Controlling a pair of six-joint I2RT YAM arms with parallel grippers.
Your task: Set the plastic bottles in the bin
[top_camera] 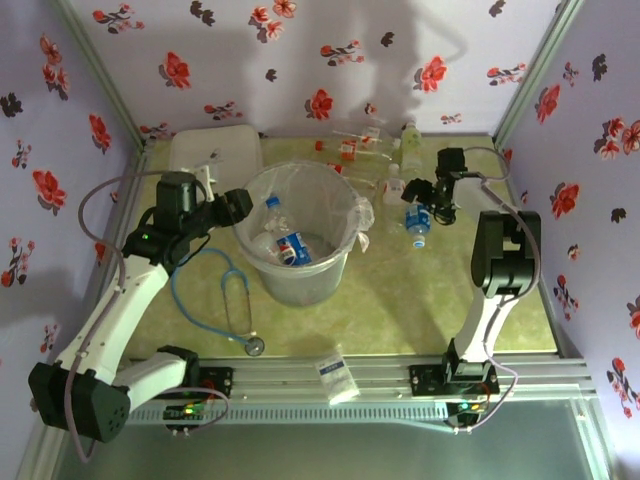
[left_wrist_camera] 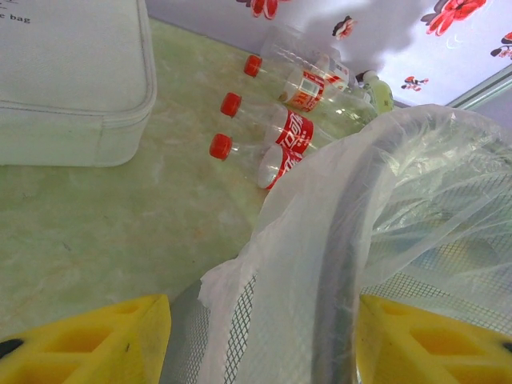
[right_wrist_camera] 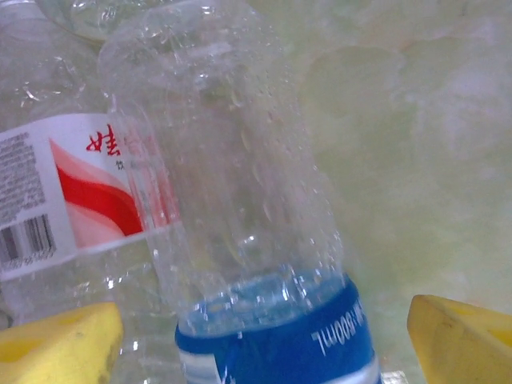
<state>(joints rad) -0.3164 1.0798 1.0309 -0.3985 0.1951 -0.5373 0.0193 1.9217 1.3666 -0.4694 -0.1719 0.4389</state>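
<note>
Right gripper point(right_wrist_camera: 260, 340), fingers spread wide and gripping nothing, straddles a clear, blue-labelled bottle point(right_wrist_camera: 240, 200). The bottle lies on the table point(right_wrist_camera: 416, 160), its length running up the frame. This arm is the nearer one. In the overhead view the bin point(top_camera: 300, 285) sits centre frame, left of that bottle. Left gripper point(left_wrist_camera: 262, 344), fingers also apart, straddles the bin's rim.

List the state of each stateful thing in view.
bin, upright, bag-lined
binned bottles, lying inside bin
white box, lid shut
red-cap bottles, capped, lying on table
blue-label bottle, lying on table, ungripped
left gripper, open, straddling bin rim
right gripper, open around blue-label bottle
</note>
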